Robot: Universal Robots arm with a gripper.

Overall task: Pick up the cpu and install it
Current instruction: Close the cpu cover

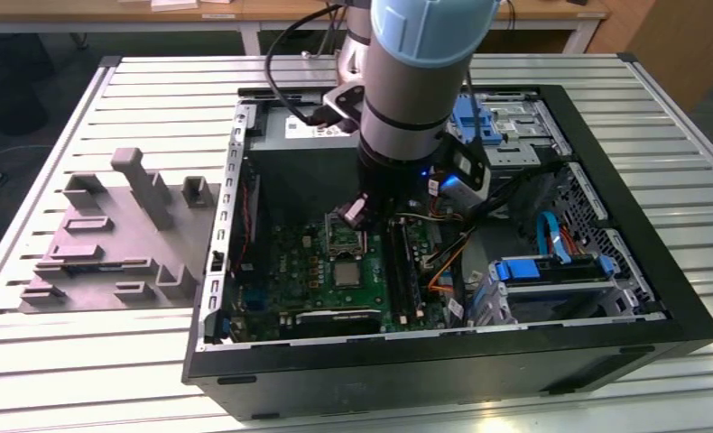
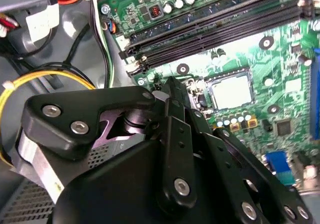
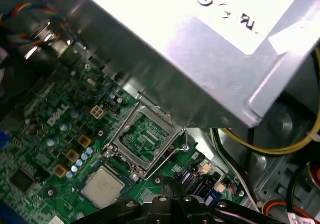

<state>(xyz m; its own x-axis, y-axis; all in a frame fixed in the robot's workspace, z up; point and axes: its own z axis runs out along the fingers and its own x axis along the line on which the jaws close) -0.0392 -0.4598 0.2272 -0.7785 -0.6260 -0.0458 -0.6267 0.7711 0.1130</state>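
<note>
Down on the green motherboard (image 1: 332, 271) inside the open computer case (image 1: 645, 271), the cpu (image 3: 103, 185) lies flat with its silvery top up, apparently seated in a square socket; in the second wrist view it is the pale square (image 2: 231, 90) just past the black links of the end effector (image 1: 354, 214). Beside it stands a hinged socket frame (image 3: 145, 138), flipped up with its wire lever raised. The end effector hangs low over the board, near the chip but apart from it; it holds nothing I can make out, and its tips are together.

To my eye the danger is the crowding: yellow cables (image 3: 280, 146) and the metal box (image 3: 210, 59) sit close, so a careless descent could snag wiring or knock the raised frame, and a crooked press could bend socket contacts. Off on the slatted surface (image 1: 152, 99), a grey fixture plate (image 1: 115, 244) stands well apart.
</note>
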